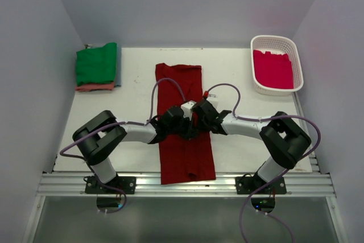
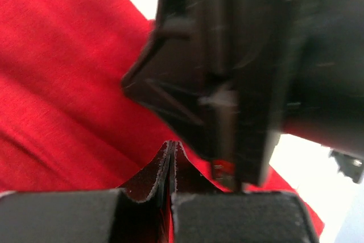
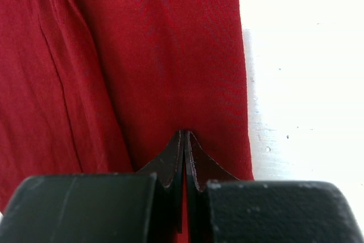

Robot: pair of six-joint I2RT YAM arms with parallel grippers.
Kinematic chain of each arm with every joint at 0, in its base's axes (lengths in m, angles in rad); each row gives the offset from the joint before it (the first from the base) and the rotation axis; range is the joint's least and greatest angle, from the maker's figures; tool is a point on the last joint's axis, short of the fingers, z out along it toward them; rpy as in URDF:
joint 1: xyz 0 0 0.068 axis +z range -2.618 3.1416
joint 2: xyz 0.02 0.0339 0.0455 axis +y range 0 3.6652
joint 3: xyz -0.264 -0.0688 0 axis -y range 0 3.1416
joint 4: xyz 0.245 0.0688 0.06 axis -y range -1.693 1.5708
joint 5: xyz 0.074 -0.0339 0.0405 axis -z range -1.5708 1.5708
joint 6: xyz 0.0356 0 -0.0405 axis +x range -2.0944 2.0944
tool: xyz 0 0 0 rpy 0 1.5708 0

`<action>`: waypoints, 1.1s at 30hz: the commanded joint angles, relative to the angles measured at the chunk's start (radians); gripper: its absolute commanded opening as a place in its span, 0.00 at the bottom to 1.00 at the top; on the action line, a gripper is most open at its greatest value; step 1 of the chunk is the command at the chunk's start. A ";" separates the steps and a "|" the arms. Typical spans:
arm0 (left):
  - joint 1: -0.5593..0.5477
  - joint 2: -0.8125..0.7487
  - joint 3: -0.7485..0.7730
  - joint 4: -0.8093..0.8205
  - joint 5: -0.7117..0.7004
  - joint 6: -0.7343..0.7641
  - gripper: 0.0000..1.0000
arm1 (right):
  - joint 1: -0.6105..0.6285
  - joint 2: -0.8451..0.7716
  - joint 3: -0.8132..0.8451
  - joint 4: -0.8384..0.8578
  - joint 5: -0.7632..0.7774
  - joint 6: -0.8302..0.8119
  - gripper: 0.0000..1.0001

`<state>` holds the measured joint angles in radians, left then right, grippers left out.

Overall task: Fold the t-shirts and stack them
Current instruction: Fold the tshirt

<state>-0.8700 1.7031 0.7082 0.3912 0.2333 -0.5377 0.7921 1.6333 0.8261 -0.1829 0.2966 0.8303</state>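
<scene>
Dark red cloth fills the middle of the table (image 1: pixel 244 83): a large t-shirt (image 1: pixel 186 160) folded lengthwise into a long, narrow strip with soft creases along it. Its near end reaches the table's 6 o'clock edge. Its long axis runs from 6 toward 12 o'clock, and the far end leans slightly toward 11. Over its middle the left gripper (image 2: pixel 172 146) and right gripper (image 3: pixel 184 135) meet, both clenched tight with their tips down at the fabric; I cannot tell if either pinches cloth. Farther off, at 10 o'clock, lies a folded stack: a green shirt (image 1: pixel 96 64) on a bluish one (image 1: pixel 117 66) and a salmon-pink one (image 1: pixel 94 87). At 2 o'clock a white basket (image 1: pixel 296 61) holds a crimson-pink shirt (image 1: pixel 273 69).
</scene>
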 commanded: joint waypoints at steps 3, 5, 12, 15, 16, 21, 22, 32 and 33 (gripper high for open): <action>-0.007 -0.011 0.025 -0.098 -0.126 0.028 0.00 | 0.001 0.034 -0.056 -0.142 0.006 -0.002 0.00; -0.006 -0.042 0.016 -0.138 -0.156 0.031 0.00 | 0.001 0.034 -0.059 -0.144 0.006 -0.002 0.00; -0.006 -0.148 -0.032 -0.279 -0.268 0.041 0.00 | 0.001 0.034 -0.058 -0.153 0.015 -0.005 0.00; -0.006 -0.200 -0.061 -0.316 -0.296 0.038 0.00 | 0.001 0.034 -0.059 -0.153 0.018 -0.003 0.00; -0.006 -0.212 -0.070 -0.321 -0.307 0.038 0.00 | 0.001 0.034 -0.061 -0.155 0.019 -0.003 0.00; -0.004 -0.253 -0.124 -0.354 -0.348 0.021 0.00 | -0.002 0.034 -0.062 -0.159 0.026 -0.003 0.00; -0.004 -0.258 -0.131 -0.354 -0.348 0.016 0.00 | -0.002 0.033 -0.062 -0.159 0.027 -0.003 0.00; -0.004 -0.475 -0.081 -0.347 -0.384 0.027 0.00 | -0.008 0.023 -0.073 -0.162 0.032 -0.007 0.00; -0.004 -0.494 -0.069 -0.336 -0.419 0.041 0.00 | -0.008 0.016 -0.071 -0.162 0.030 -0.010 0.00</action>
<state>-0.8730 1.2980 0.5777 0.0101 -0.1123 -0.5293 0.7910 1.6264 0.8139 -0.1703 0.3000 0.8310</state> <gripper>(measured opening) 0.004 0.007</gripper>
